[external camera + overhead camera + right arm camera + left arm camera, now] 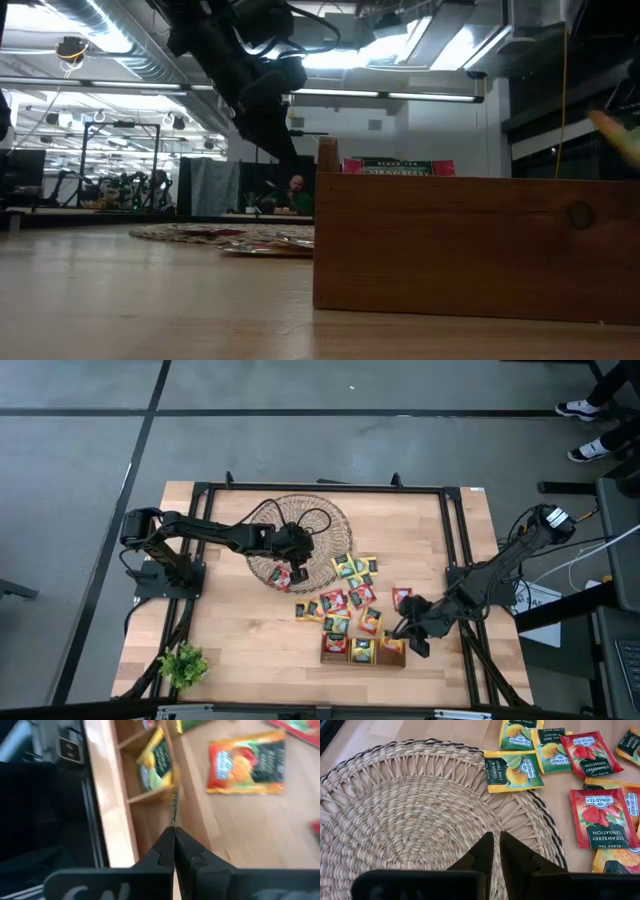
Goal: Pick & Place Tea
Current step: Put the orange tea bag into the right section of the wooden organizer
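We have the right gripper low at the right-hand end of the wooden tray, its jaws pressed together; the right wrist view shows only a blurred strip of something thin running on from the tips towards the tray's divider, too smeared to name, so we cannot say that it carries a sachet. The left gripper hovers over the wicker dish, near its rim on the side towards the sachets; its jaws stand a slit apart with nothing visible between them in the left wrist view. The tea sachets lie scattered flat on the desk between dish and tray, some overlapping, with a lemon-and-lime sachet lapping the dish's rim. We judge the step in hand to be loading the tray's end compartment. To do it well, we would keep the jaws square over the slot, clear of divider and wall, and lower a sachet edge-first, since the flat foil will likely catch on the wood. Contents: the tray holds a yellow-and-green sachet in its middle compartment and others alongside; the dish's woven floor looks bare from the left wrist, though overhead a red sachet shows at its near rim.
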You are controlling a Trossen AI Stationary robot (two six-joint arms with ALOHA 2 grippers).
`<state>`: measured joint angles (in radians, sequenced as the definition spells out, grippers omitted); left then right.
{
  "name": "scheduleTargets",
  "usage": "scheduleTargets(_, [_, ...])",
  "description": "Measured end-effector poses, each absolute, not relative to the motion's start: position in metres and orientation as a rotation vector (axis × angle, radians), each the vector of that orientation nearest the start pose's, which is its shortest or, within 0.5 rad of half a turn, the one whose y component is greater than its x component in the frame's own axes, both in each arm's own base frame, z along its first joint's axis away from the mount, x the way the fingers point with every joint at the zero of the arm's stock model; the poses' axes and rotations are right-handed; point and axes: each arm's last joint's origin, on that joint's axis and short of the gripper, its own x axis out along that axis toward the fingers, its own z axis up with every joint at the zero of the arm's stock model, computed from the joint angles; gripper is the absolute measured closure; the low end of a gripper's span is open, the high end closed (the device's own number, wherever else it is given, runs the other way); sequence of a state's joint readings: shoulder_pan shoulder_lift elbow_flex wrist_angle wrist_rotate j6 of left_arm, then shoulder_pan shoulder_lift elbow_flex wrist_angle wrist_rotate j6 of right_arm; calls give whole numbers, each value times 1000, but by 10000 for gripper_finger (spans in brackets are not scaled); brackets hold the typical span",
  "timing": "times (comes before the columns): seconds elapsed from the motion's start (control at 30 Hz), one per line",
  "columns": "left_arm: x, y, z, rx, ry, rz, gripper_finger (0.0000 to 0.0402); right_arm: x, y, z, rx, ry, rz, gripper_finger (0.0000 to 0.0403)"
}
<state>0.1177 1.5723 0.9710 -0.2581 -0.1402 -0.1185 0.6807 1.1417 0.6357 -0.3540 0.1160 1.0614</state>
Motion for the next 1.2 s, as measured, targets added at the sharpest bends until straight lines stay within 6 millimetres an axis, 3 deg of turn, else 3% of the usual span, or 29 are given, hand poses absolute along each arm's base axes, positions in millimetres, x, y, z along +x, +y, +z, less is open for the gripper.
scheduleTargets(0.3, [317, 42, 205, -102, 846, 293, 374, 167, 131, 187, 630, 943, 62, 399])
scheduleTargets(0.87, [317, 42, 205, -102, 846, 293, 374, 167, 130, 185, 595, 943, 76, 385])
scheduleTargets(1.2, [317, 42, 205, -102, 846, 293, 374, 167, 129, 185, 594, 924, 49, 319])
